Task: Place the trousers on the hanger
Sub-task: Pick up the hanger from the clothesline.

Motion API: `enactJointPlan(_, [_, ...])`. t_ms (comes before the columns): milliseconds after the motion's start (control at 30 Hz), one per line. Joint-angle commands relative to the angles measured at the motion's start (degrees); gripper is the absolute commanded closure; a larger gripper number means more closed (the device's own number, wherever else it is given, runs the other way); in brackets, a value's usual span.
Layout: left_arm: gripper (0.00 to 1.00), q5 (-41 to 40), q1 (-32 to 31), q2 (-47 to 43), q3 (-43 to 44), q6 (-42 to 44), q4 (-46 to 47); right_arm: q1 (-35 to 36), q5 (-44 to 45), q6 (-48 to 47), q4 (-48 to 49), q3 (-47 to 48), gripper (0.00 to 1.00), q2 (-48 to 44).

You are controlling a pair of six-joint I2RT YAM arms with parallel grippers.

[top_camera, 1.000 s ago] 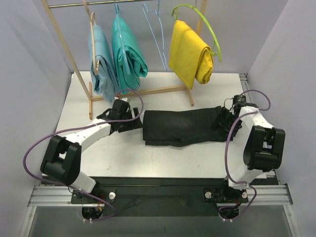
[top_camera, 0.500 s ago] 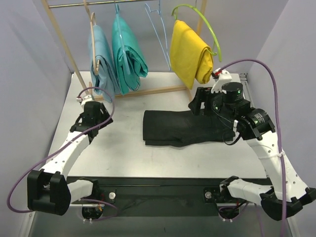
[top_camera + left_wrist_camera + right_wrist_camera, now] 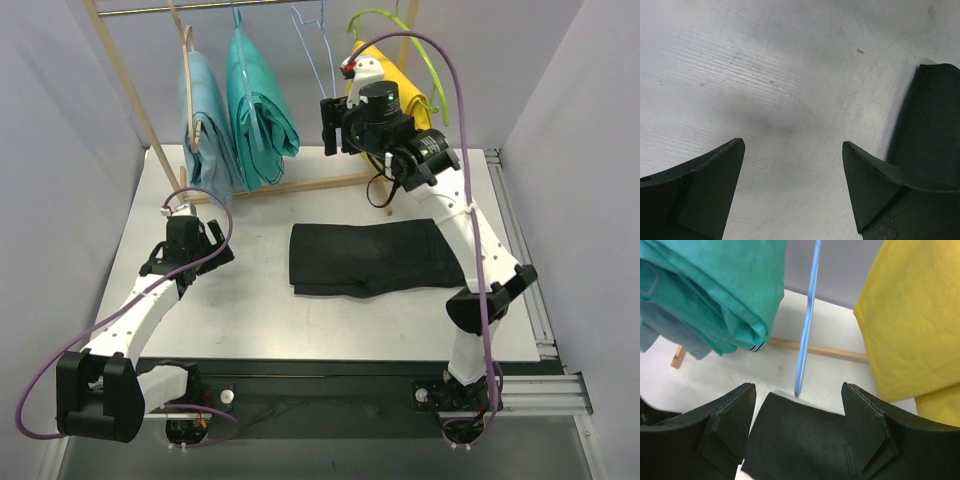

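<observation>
The black trousers (image 3: 370,258) lie folded flat on the white table, and neither gripper touches them. The light-blue wire hanger (image 3: 315,70) hangs on the rail between the teal and yellow garments. My right gripper (image 3: 330,128) is raised beside the hanger's lower part, open. In the right wrist view the hanger (image 3: 807,325) hangs just ahead of the open right gripper (image 3: 797,390), with the trousers (image 3: 800,440) far below. My left gripper (image 3: 212,250) hovers low over bare table, left of the trousers. It is open (image 3: 792,145) and empty, and the trousers' edge (image 3: 935,115) shows at the right.
A wooden rack (image 3: 130,100) stands at the table's back. It carries light-blue trousers (image 3: 205,120), teal trousers (image 3: 260,100) and yellow trousers (image 3: 385,105) on a lime-green hanger (image 3: 425,60). The rack's foot bar (image 3: 320,183) runs just behind the black trousers.
My right arm has swung up from the trousers' right end to the blue hanger. My left arm has drawn back left from the trousers' left end. The trousers stay flat.
</observation>
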Motion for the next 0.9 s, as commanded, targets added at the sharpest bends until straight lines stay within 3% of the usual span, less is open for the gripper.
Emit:
enactJointPlan(0, [0.1, 3.93, -0.1, -2.32, -0.62, 1.72, 4.47, 0.27, 4.19, -4.1, 5.12, 4.67, 0.3, 3.5])
enactJointPlan(200, [0.11, 4.54, -0.1, -1.88, -0.19, 1.89, 4.74, 0.18, 7.54, -7.96, 9.61, 5.37, 0.32, 7.89])
enactJointPlan(300, [0.13, 4.81, -0.1, -1.88, 0.6, 3.47, 4.39, 0.27, 7.98, -8.85, 11.54, 5.9, 0.38, 8.42])
enactJointPlan(400, [0.14, 5.07, -0.1, -1.53, 1.31, 5.14, 4.21, 0.1, 9.21, -10.08, 12.95, 5.9, 0.46, 8.69])
enactJointPlan(500, [0.14, 5.51, -0.18, -0.39, 2.27, 5.85, 3.51, -0.08, 9.47, -10.78, 13.21, 5.9, 0.61, 8.86])
enactJointPlan(533, [0.14, 5.77, -0.18, -0.13, 2.54, 5.94, 3.42, -0.08, 9.39, -10.87, 13.3, 5.99, 0.7, 8.95])
enactJointPlan(633, [0.14, 6.65, -0.18, 0.49, 2.72, 6.02, 4.03, 0.01, 8.42, -11.31, 14.09, 6.08, 0.83, 8.69])
enactJointPlan(867, [0.14, 6.83, -0.18, 1.46, 3.51, 6.02, 5.53, 0.44, 10.0, -12.8, 16.55, 6.87, 0.96, 7.55])
